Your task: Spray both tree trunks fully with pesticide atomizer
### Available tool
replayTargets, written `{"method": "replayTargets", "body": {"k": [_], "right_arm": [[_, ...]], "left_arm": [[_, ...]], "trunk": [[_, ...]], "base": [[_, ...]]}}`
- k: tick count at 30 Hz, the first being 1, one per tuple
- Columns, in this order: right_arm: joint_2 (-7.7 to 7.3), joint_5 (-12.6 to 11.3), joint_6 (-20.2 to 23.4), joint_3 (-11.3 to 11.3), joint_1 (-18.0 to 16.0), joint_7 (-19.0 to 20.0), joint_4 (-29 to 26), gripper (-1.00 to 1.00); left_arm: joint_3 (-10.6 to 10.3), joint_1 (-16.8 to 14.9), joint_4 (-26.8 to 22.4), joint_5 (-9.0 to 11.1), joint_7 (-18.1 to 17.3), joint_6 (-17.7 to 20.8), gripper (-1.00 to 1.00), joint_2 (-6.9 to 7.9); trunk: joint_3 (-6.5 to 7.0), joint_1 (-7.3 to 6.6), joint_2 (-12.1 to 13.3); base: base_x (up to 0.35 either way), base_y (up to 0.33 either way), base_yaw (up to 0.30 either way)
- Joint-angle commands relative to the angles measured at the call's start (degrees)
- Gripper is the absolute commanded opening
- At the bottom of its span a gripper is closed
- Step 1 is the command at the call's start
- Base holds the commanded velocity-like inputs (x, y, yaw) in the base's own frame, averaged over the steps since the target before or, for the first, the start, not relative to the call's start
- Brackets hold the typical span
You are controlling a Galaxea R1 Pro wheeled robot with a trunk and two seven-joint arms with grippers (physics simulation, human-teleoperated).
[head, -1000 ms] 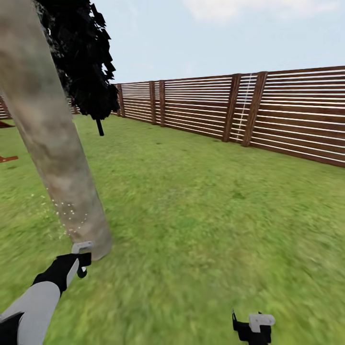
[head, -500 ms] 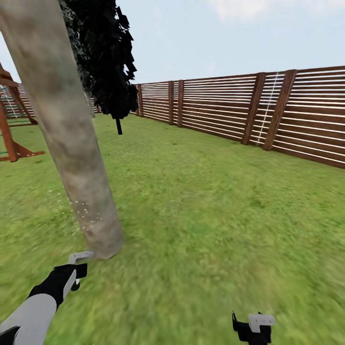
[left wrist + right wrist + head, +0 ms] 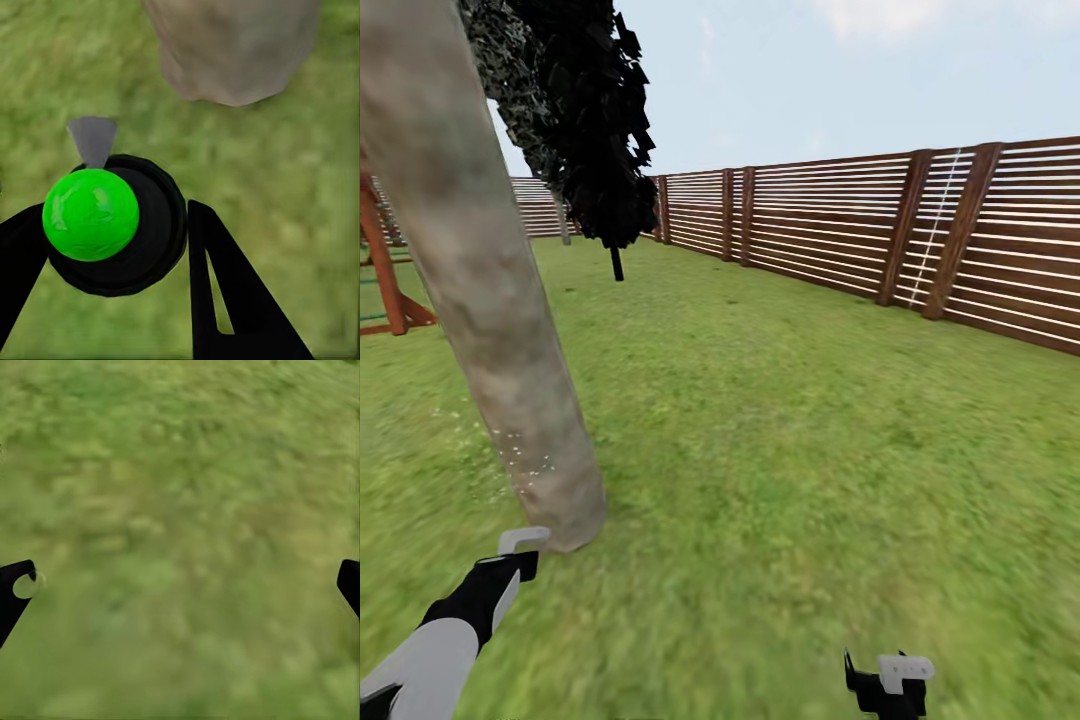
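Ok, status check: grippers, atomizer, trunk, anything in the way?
Left gripper shut on atomizer, nozzle toward tree trunk base. Right gripper open over grass. White specks low on trunk. Nothing between nozzle and trunk.

You have a wide grass lawn (image 3: 790, 420) under you, green and mottled with paler patches. Take the thick grey-brown tree trunk (image 3: 490, 300) as your landmark: it stands straight on the grass, leaning a little, with white specks on its lower part and on the turf around its base. Behind the trunk, a near-black narrow tree (image 3: 595, 130) rises from the lawn on a thin dark stem. To the trunk's left stands a red-brown wooden frame (image 3: 385, 275). To its right and well apart, the slatted wooden fence (image 3: 880, 235) edges the grass.
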Motion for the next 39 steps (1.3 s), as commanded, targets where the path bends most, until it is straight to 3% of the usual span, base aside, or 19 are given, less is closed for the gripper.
{"method": "replayTargets", "body": {"k": [1, 11, 31, 33, 35, 36, 39], "right_arm": [[0.00, 0.0, 0.0, 0.0, 0.0, 0.0, 0.0, 1.00], [0.07, 0.0, 0.0, 0.0, 0.0, 0.0, 0.0, 1.00], [0.09, 0.0, 0.0, 0.0, 0.0, 0.0, 0.1, 1.00], [0.09, 0.0, 0.0, 0.0, 0.0, 0.0, 0.1, 1.00], [0.09, 0.0, 0.0, 0.0, 0.0, 0.0, 0.1, 1.00], [0.07, 0.0, 0.0, 0.0, 0.0, 0.0, 0.1, 1.00], [-0.06, 0.0, 0.0, 0.0, 0.0, 0.0, 0.1, 1.00]], "left_arm": [[0.0, 0.0, 0.0, 0.0, 0.1, -0.1, -1.00, 0.00], [0.1, 0.0, -0.1, 0.2, 0.5, 0.2, -1.00, -0.01], [0.2, -0.1, -0.9, 0.1, 0.7, -0.3, -1.00, -0.03], [0.2, -0.6, -1.0, 0.1, 0.6, -0.1, -1.00, -1.34], [-0.2, -1.3, -1.2, 0.1, 0.2, 0.4, -1.00, -4.21], [-1.0, -3.4, -1.2, 0.0, 0.2, 1.4, -1.00, -5.71], [-1.9, -8.3, -1.2, 0.0, -0.1, 6.2, -1.00, -5.66]], "trunk": [[0.00, 0.00, 0.0], [0.00, 0.00, 0.0], [0.00, 0.00, 0.0], [0.00, 0.00, 0.0], [0.00, 0.00, 0.0], [0.00, 0.00, 0.0], [0.00, 0.00, 0.0]], "base": [[0.115, -0.264, 0.274], [0.124, -0.222, 0.138], [0.059, -0.229, 0.274], [0.000, -0.005, 0.277], [0.000, -0.001, 0.252], [0.000, 0.000, 0.079], [0.000, 0.000, 0.023]]}}
